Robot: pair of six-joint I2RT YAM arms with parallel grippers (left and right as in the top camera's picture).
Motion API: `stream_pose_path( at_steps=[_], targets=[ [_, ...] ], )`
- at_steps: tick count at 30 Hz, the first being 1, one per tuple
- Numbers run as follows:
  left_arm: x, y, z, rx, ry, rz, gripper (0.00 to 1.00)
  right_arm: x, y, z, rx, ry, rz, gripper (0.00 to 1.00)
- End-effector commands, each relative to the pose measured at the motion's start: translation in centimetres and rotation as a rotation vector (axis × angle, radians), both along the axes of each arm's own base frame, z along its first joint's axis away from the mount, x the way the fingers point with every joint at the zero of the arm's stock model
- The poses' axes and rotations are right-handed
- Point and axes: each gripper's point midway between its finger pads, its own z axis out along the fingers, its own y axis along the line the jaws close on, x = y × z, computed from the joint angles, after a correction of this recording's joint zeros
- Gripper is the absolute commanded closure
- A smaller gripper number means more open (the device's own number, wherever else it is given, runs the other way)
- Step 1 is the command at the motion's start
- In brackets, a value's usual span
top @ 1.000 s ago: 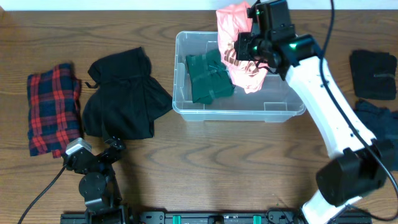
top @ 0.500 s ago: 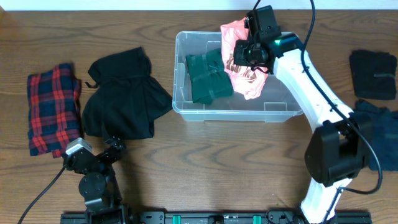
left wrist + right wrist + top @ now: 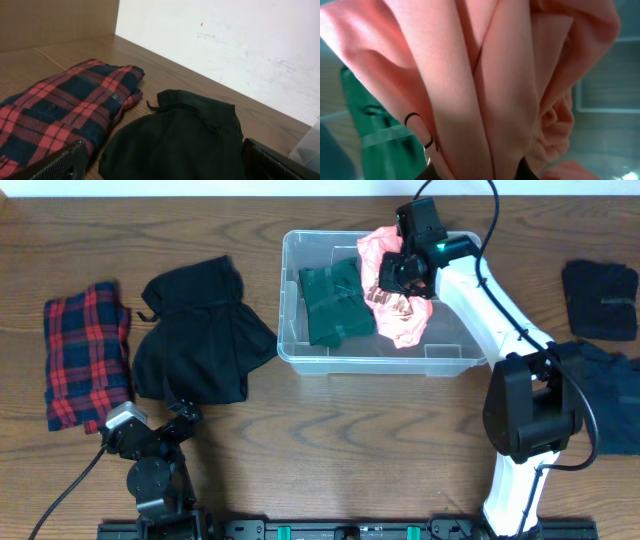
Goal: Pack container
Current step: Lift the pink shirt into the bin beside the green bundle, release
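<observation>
Two garments are seen inside the container [image 3: 385, 362], a clear plastic tub set on the wooden table [image 3: 330, 450] a little right of its middle. A folded green garment [image 3: 335, 305] is laid flat in the left half of the container. A pink garment [image 3: 400, 310] is bunched in the middle, just beside the green one, with its upper part raised toward the container's far rim.

The right gripper [image 3: 402, 268] is held over the container near that far rim and is closed on the pink garment. In the right wrist view the pink garment [image 3: 485, 75] is hung in long folds close to the lens. The green garment [image 3: 380, 145] is seen below it on the left and a clear wall of the container [image 3: 605, 75] on the right.

The left gripper [image 3: 150, 435] is parked well to the left of the container, near the table's front edge, with its fingers [image 3: 75, 160] spread wide apart and nothing between them.

A black garment [image 3: 200, 330] is heaped just left of the container, and a red plaid garment [image 3: 85, 355] is laid further left, beside it. Two dark garments [image 3: 600, 300] are placed well to the right of the container.
</observation>
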Motion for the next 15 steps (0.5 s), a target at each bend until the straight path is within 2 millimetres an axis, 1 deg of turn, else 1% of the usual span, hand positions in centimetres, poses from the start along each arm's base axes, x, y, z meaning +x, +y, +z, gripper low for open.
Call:
stream_pose_path(
  at_steps=[1,8,15],
  targets=[
    [-0.3,0.4,-1.8,-0.007,0.056,0.025,0.02,0.2,-1.5,0.1,-0.007,0.009,-0.041,0.77],
    [-0.3,0.4,-1.8,-0.007,0.056,0.025,0.02,-0.2,-2.5,-0.9,-0.036,0.027,-0.057,0.72],
    [-0.3,0.4,-1.8,-0.007,0.056,0.025,0.02,-0.4,-2.7,-1.2,-0.038,0.037,-0.060,0.71]
  ],
)
